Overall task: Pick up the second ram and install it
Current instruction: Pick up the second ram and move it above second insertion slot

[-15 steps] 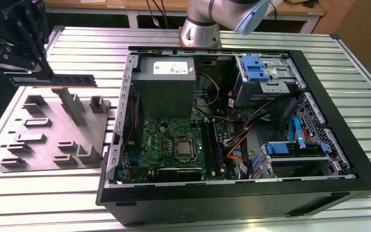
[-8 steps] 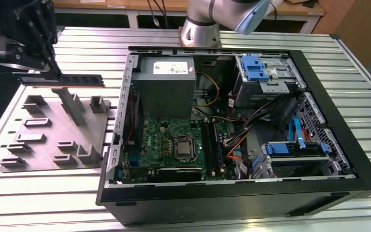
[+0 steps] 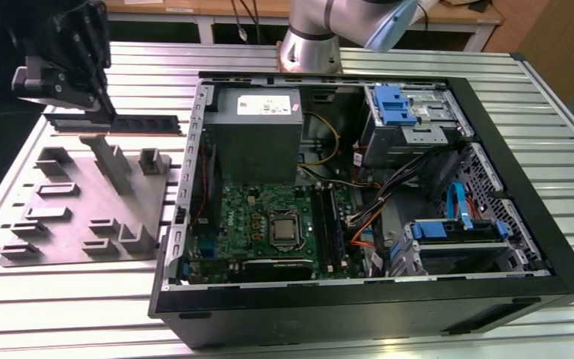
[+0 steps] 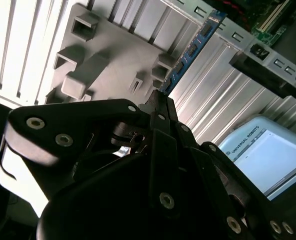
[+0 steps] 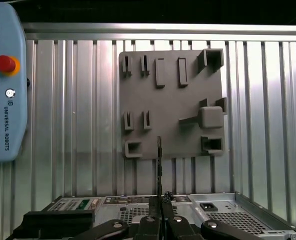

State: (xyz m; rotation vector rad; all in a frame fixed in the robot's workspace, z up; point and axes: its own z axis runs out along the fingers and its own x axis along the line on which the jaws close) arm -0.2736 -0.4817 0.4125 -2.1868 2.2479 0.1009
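Over the ribbed table (image 5: pixel 78 125) the hand (image 5: pixel 161 197) pinches the second ram (image 5: pixel 159 165), edge-on in the first wrist view.

A thin, dark blue-green circuit-board stick (image 4: pixel 191 50) with black chips stands on edge, pinched in the black gripper (image 4: pixel 157 100). It is above the ribbed metal table (image 3: pixel 167 60), near the grey plate.

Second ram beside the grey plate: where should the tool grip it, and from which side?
Best pinch the second ram across its two flat faces, coming from above: it appears upright on its long edge, with the thin edge facing up.
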